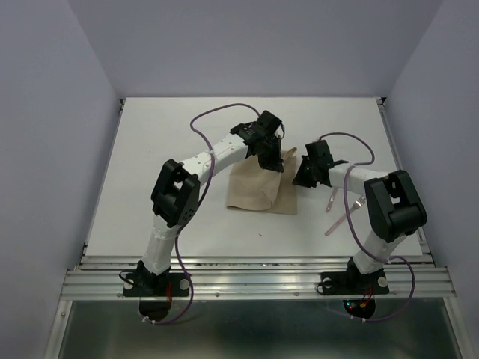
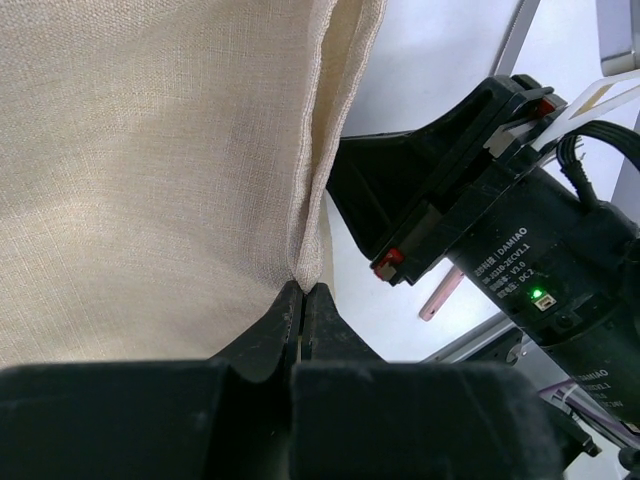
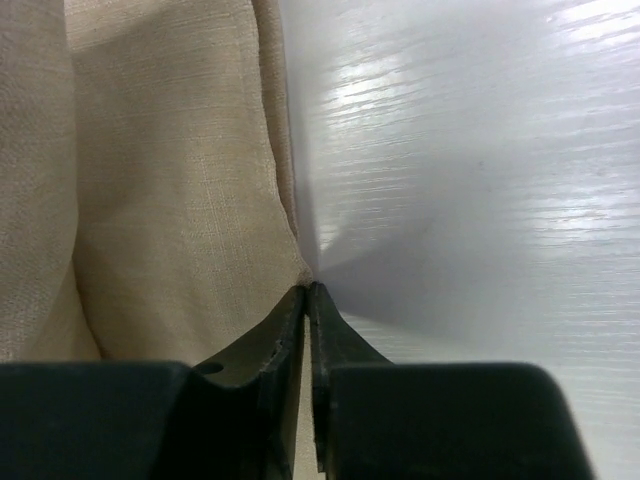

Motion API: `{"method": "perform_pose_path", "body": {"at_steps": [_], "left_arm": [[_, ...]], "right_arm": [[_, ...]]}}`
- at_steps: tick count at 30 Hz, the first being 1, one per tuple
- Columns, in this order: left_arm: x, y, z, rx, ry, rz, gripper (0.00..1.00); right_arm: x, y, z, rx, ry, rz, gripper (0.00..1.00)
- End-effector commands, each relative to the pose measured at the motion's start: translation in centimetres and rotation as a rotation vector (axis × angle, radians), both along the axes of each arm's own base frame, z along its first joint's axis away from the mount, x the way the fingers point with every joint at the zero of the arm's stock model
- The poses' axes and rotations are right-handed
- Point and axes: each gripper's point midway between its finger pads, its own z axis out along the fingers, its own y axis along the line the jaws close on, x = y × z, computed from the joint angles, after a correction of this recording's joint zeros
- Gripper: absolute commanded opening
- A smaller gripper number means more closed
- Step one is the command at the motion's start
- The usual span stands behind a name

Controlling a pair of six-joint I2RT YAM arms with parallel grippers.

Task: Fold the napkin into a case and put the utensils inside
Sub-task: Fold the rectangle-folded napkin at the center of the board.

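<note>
- White table (image 1: 150,187) fills the overhead view, and both arms reach in from the bottom edge.
- The beige-tan napkin (image 1: 258,191) sits at centre frame. Its lower part lies flat on the table, and its right side is gathered where the two claws meet it.
- The left gripper (image 1: 269,161) is on the cloth's upper edge, just above centre. In its wrist view the jaws are pressed together, pinching a hemmed fold of the napkin right at the tips.
- The right gripper (image 1: 299,178) is at the cloth's right edge, just right of centre. Its wrist view shows the jaws all but together, nipping the napkin's side edge at the tips, with white table to the right.
- The utensils (image 1: 330,200) lie right of the napkin and apart from it, beside the right arm. They show as two thin pinkish handles, slightly angled.
</note>
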Motion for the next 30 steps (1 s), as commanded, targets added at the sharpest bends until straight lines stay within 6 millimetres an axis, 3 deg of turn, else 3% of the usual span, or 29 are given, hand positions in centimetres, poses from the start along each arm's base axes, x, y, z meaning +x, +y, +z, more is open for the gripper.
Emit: {"method": "perform_pose_path", "body": {"at_steps": [1,6,30], "left_arm": [[0.6,-1.5,3.2,-0.077,-0.049,0.013,0.00],[0.8,-2.1,2.8,-0.101,-0.026,0.030,0.00],[1.1,-3.4,0.3,-0.120,0.040,0.058,0.00]], "right_arm": [[-2.2,1.0,-2.2,0.051,0.077,0.033,0.06],[-2.6,1.2,-2.5,0.076,0.085,0.010,0.01],[-2.8,0.9,-2.8,0.069,0.094,-0.009,0.01]]}}
